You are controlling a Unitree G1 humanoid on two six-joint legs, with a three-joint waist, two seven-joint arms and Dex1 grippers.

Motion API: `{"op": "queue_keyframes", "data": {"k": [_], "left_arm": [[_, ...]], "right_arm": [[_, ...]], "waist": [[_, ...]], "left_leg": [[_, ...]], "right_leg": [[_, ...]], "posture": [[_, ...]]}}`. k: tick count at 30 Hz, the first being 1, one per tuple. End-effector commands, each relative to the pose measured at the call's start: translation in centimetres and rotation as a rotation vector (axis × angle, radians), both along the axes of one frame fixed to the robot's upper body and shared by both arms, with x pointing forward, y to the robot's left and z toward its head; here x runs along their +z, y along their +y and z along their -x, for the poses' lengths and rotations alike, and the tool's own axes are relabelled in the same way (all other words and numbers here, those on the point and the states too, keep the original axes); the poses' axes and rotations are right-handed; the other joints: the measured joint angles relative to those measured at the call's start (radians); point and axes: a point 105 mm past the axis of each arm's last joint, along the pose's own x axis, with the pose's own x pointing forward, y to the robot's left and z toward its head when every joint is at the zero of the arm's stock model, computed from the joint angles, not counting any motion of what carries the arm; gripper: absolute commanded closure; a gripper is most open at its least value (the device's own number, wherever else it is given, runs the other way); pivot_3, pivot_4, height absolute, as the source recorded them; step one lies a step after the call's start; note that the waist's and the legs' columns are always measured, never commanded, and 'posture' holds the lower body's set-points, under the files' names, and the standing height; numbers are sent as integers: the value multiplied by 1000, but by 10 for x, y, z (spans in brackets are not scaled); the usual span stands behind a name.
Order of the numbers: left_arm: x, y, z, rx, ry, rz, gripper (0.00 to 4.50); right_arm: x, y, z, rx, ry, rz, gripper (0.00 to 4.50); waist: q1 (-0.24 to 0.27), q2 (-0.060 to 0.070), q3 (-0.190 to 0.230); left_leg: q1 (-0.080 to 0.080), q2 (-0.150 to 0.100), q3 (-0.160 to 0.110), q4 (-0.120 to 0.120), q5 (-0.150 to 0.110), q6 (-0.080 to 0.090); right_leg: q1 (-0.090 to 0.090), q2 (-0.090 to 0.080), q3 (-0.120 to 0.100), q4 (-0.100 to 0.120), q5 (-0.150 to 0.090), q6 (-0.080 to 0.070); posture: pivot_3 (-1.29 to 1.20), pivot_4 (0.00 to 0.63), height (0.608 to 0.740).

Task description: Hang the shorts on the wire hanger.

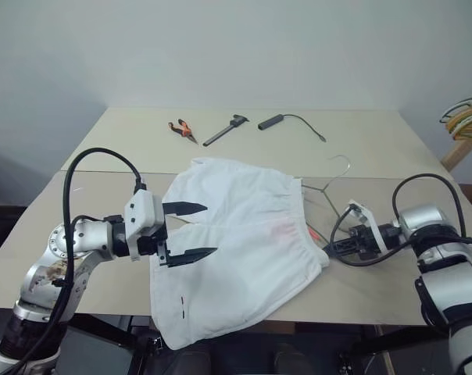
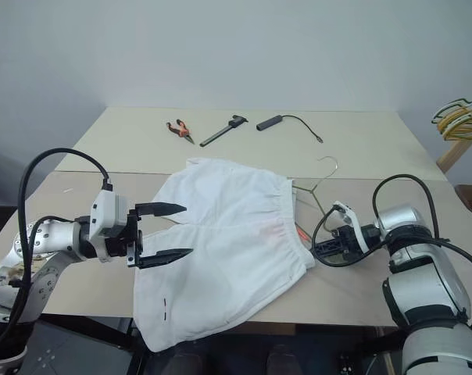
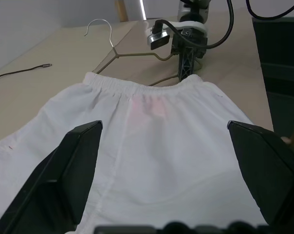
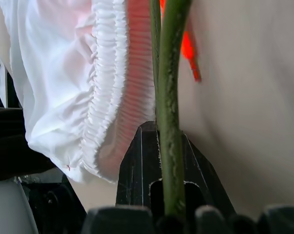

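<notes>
White fabric shorts (image 1: 236,242) lie spread flat across the front of the tan table (image 1: 361,141), one leg hanging over the near edge, the gathered waistband turned toward the robot's right. Just beside that waistband lies the wire hanger (image 1: 323,190), its hook pointing toward the far side, and the right gripper (image 1: 335,247) is clenched on the wire at the waistband's near corner. Over the shorts' left side the left gripper (image 1: 187,231) hovers with its fingers spread wide, grasping nothing; pliers (image 1: 182,129) lie well apart at the table's far side.

shorts (image 1: 236,234): white, spread flat, hem over table edge | wire hanger (image 1: 330,186): partly under waistband, hook outward
</notes>
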Motion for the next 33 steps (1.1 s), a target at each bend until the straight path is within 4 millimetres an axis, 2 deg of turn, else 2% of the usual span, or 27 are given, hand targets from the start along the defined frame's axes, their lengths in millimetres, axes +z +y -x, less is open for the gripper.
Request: {"op": "queue_keyframes", "data": {"k": [1,4,9,12,15,18,22,24,28,33], "left_arm": [[10,0,1,-8,-47,-1,27],[10,0,0,-5,-49,-4,27],[12,4,-2,12,-56,-6,27],[15,8,-6,22,-64,-11,27],[21,13,-15,38,-86,-17,27],[25,16,-22,37,-103,-23,27],[45,29,-38,72,-184,-49,27],[55,36,-44,86,-214,-59,27],[90,59,-49,80,-292,-123,27],[115,67,-55,6,-344,-212,27]], "right_arm": [[11,7,-10,21,-56,-20,4500],[10,7,-13,15,-72,2,4500],[29,0,-35,-4,-263,82,4500],[50,6,-47,62,-434,150,4500],[80,20,-56,127,-641,210,4500],[99,33,-52,144,-710,160,4500],[122,58,-41,252,-900,224,4500],[125,67,-31,306,-950,249,4500],[129,88,-8,457,-1054,333,4500],[131,101,3,542,-1063,384,4500]], "waist": [[0,0,0],[2,0,0],[2,0,0],[-1,0,0],[-4,0,0],[-9,0,0],[-14,0,0],[-18,0,0],[-24,0,0],[-36,0,0]], "left_leg": [[0,0,0,0,0,0],[0,0,0,0,0,-1],[0,0,0,0,1,-1],[0,0,0,-1,1,-1],[-1,0,0,-1,1,-1],[-2,0,0,-1,1,-1],[-2,0,-1,-1,1,-1],[-3,0,-1,-1,1,-1],[-3,0,-1,-1,1,-1],[-4,0,0,-1,1,-1]], "right_leg": [[0,0,0,0,0,0],[0,0,0,0,0,0],[0,0,0,0,0,0],[-1,0,0,0,0,0],[-2,0,0,1,0,0],[-3,0,0,1,0,0],[-3,0,0,0,0,0],[-3,0,0,1,0,0],[-4,0,0,1,0,0],[-5,0,0,1,0,0]], "posture": [[120,32,740],[120,36,740],[110,41,740],[83,40,740],[58,39,740],[46,38,740],[20,34,740],[14,36,740],[7,34,740],[-16,26,740]]}}
